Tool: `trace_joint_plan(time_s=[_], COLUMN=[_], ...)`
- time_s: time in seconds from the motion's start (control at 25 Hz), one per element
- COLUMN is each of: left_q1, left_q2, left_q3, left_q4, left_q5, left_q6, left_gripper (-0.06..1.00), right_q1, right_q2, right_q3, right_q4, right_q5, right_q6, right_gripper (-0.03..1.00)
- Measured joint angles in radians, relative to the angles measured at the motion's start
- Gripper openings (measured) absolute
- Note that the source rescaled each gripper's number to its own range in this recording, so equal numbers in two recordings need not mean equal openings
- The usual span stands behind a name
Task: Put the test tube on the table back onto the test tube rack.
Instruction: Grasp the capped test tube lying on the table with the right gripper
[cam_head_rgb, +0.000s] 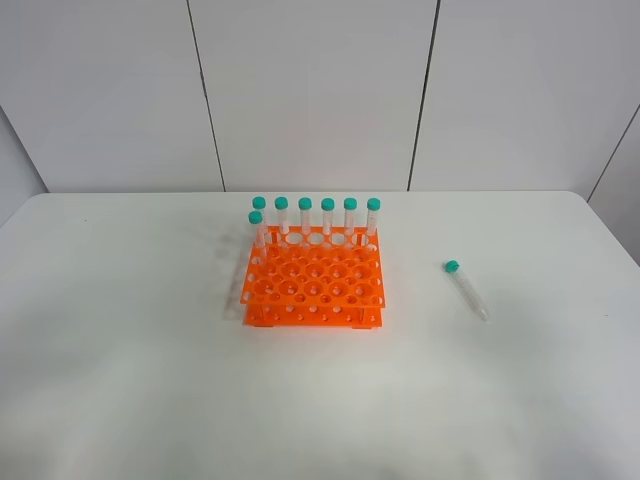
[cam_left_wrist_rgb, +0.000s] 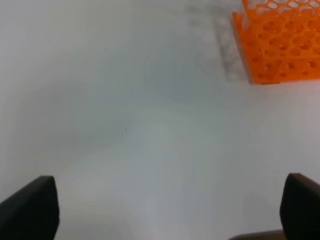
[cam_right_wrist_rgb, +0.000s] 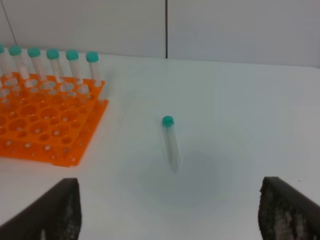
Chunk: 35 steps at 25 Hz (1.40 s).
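A clear test tube (cam_head_rgb: 467, 291) with a teal cap lies flat on the white table (cam_head_rgb: 150, 360), to the right of the orange test tube rack (cam_head_rgb: 300, 298), its cap pointing away from me. The right wrist view shows the test tube (cam_right_wrist_rgb: 171, 143) lying ahead of my right gripper (cam_right_wrist_rgb: 172, 207), which is open and empty, with the rack (cam_right_wrist_rgb: 47, 127) off to one side. My left gripper (cam_left_wrist_rgb: 167, 207) is open over bare table, and a corner of the rack (cam_left_wrist_rgb: 280, 47) lies beyond it. Neither gripper shows in the exterior high view.
Several capped tubes (cam_head_rgb: 315, 215) stand along the rack's back row, plus one in the second row at the left. A pale panelled wall rises behind the table's far edge.
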<state>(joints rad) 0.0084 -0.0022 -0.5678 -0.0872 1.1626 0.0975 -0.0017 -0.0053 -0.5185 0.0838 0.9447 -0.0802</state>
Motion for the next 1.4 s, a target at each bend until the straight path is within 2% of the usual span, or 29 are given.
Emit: trace_joint_plan(time_s=[0.24, 0.4, 0.64, 0.76, 1.0, 1.2, 1.4], left_q1=[0.000, 0.000, 0.000, 0.000, 0.000, 0.000, 0.000], left_q2=[0.000, 0.000, 0.000, 0.000, 0.000, 0.000, 0.000], left_q3=[0.000, 0.000, 0.000, 0.000, 0.000, 0.000, 0.000], left_q4=[0.000, 0.000, 0.000, 0.000, 0.000, 0.000, 0.000], left_q5=[0.000, 0.000, 0.000, 0.000, 0.000, 0.000, 0.000], left_q6=[0.000, 0.000, 0.000, 0.000, 0.000, 0.000, 0.000], left_gripper=[1.00, 1.00, 1.00, 1.00, 1.00, 1.00, 1.00], right_q1=[0.000, 0.000, 0.000, 0.000, 0.000, 0.004, 0.047], right_q2=[0.015, 0.136, 0.452, 0.652, 1.061, 1.354, 1.555], right_q3=[-0.028, -0.121, -0.294, -0.392, -0.578, -0.716, -0.777], right_q4=[0.012, 0.019, 0.022, 0.033, 0.076, 0.080, 0.064], right_q5=[-0.001, -0.052, -0.159, -0.166, -0.174, -0.148, -0.135], right_q6=[-0.001, -0.001, -0.010, -0.027, -0.146, -0.156, -0.161], right_gripper=[0.73, 0.73, 0.73, 0.73, 0.73, 0.73, 0.73])
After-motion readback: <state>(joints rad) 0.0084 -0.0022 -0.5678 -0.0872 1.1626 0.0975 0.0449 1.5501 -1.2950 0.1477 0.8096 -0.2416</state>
